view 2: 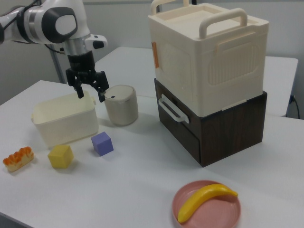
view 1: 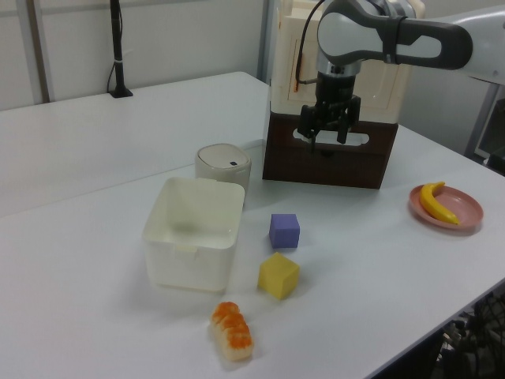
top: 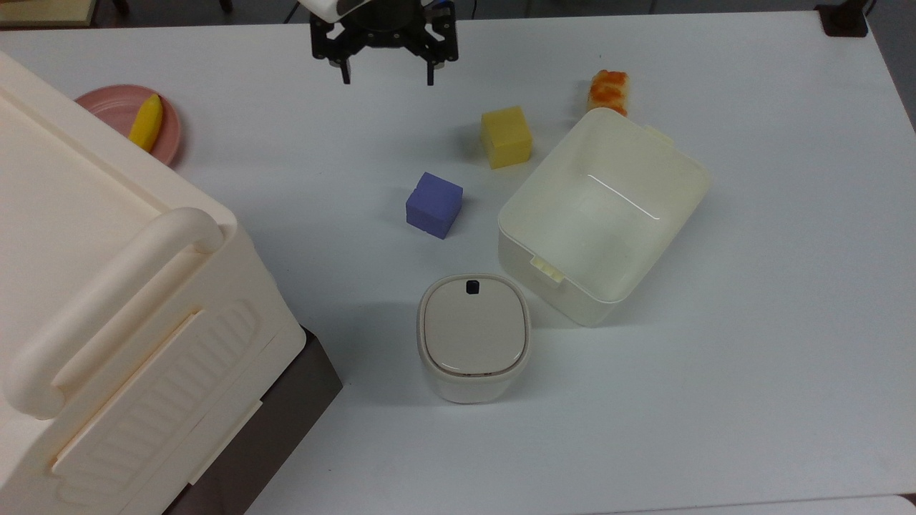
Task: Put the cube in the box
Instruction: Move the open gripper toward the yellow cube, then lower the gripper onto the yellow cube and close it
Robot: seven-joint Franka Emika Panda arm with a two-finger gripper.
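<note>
While the purple cube (top: pixel 434 204) and yellow cube (top: pixel 506 136) sit loose on the counter (top: pixel 751 343) beside the empty box (top: pixel 687 197), ready for picking, the end effector (top: pixel 387 73) hovers above, fingers spread wide, holding nothing.

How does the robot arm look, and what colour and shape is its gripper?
The arm has smooth, rounded white shells with darker grey sections at the joints. A thin dark cable loops beside its wrist in the left view. The gripper is black, with a wide angular body and two short, narrow fingers pointing down.
</note>
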